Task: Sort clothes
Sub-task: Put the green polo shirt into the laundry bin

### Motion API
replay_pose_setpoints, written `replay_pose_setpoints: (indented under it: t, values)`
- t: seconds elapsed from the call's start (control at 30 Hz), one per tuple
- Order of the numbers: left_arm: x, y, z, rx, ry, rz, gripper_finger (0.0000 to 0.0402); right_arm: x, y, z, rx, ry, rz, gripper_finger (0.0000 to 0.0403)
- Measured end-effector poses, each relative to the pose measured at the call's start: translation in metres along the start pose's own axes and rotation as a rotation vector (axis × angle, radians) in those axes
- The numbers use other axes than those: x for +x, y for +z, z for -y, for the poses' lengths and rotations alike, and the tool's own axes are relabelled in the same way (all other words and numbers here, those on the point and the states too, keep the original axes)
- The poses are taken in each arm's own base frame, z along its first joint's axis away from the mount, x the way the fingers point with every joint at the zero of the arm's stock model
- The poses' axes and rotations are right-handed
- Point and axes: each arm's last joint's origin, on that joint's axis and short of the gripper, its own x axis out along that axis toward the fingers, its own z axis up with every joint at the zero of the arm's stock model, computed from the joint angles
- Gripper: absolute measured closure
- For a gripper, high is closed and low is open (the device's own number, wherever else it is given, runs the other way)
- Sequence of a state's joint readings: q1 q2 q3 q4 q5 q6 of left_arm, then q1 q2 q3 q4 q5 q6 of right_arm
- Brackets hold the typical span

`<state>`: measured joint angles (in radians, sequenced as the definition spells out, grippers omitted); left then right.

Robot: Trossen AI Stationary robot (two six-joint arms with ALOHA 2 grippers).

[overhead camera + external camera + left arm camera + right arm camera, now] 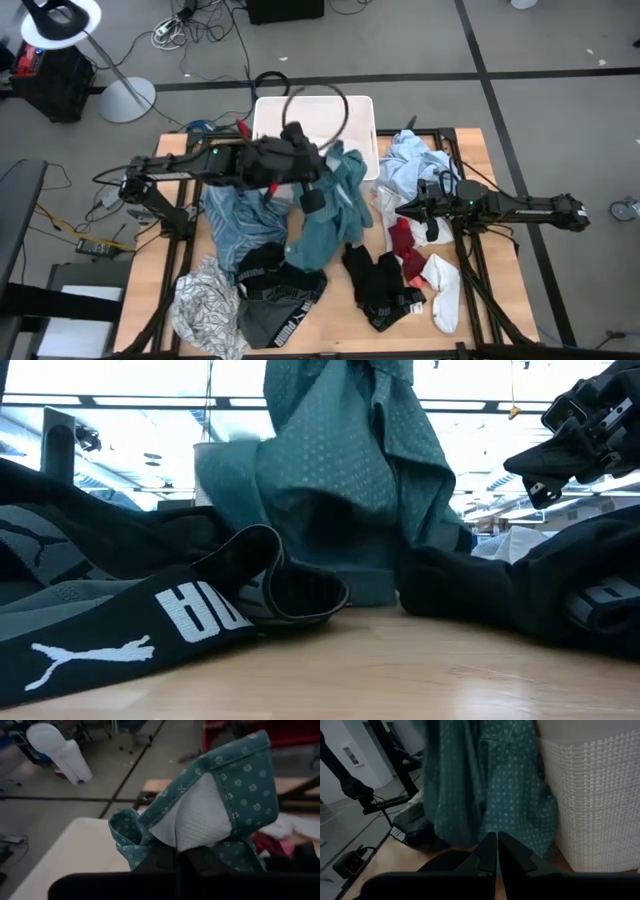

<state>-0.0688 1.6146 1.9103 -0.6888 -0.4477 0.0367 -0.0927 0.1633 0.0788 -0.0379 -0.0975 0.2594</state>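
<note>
My left gripper [316, 192] is raised over the middle of the table, in front of the white tub [360, 108], and is shut on a teal dotted shirt [335, 215]. The shirt hangs as a tall drape in the low view [350, 470]. On the table lie a light-blue shirt [232, 225], a white-grey patterned top [203, 305], black and grey Puma shorts [278, 295], a black garment [380, 285], red socks [405, 245] and a white sock [445, 292]. My right gripper [497, 851] waits shut at the right, near the socks, holding nothing. My left gripper pinches a bunched fold of the teal shirt [165, 845] between its two shut fingers; a hemmed edge and the white inner side [195, 815] stand up past the fingertips. The shirt hangs below the gripper, and its lower end [312, 255] rests on the clothes on the table.
The tub's woven wall [592, 795] stands close beside the hanging shirt. A pale blue and white heap [412, 160] lies right of the tub. Bare wood shows along the near edge [400, 670]. A lamp stand [125, 95] and cables lie on the floor beyond.
</note>
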Motion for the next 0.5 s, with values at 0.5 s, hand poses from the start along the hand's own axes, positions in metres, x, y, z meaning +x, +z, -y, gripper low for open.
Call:
replay_pose_setpoints:
  t: [0.5]
  values:
    - [-0.049,0.068,-0.056,0.006,0.250,0.347,0.0396,0.000,0.000,0.000,0.000,0.000,-0.001,0.0383]
